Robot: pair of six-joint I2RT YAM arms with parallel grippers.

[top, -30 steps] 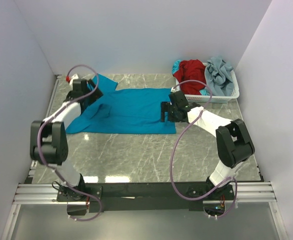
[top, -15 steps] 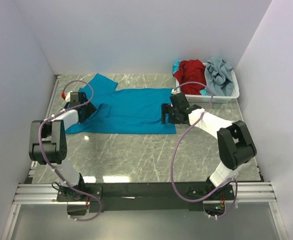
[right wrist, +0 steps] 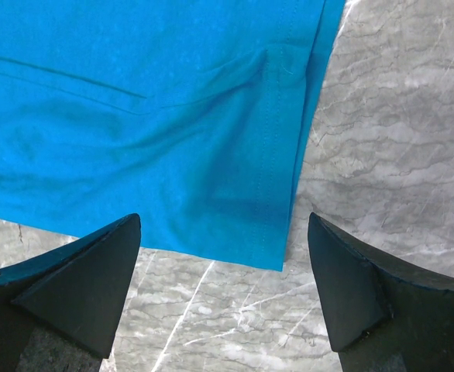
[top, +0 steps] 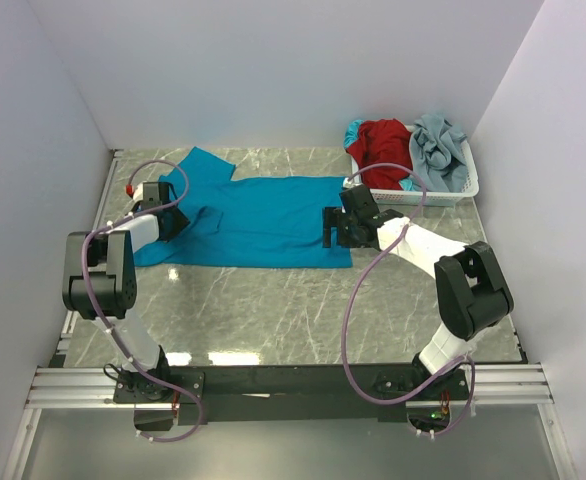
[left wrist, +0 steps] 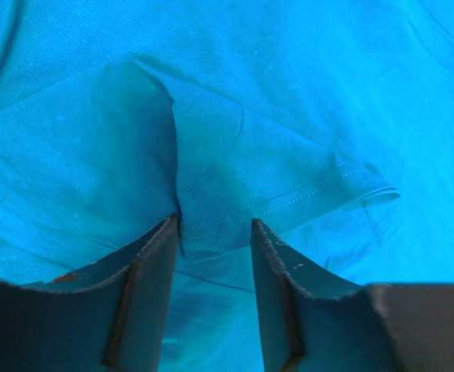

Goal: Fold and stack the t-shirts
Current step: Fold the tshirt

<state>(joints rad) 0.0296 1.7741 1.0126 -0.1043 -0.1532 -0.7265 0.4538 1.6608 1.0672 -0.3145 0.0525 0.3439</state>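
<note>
Left wrist view shows the left gripper (left wrist: 214, 225) half spread astride a sleeve fold of the teal t-shirt (top: 263, 220), laid flat beside the basket (top: 433, 196), the right gripper (right wrist: 223, 223) wide over its basket-side hem corner; folding appears just starting, so both must pinch cloth next.

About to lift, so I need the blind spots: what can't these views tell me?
- Left wrist view: whether the left jaws pinch the teal shirt; their tips hide the contact.
- Top view: the left jaws' tips, under the wrist itself.
- Top view: anything beneath the red shirt and grey shirt in the basket, buried.
</note>
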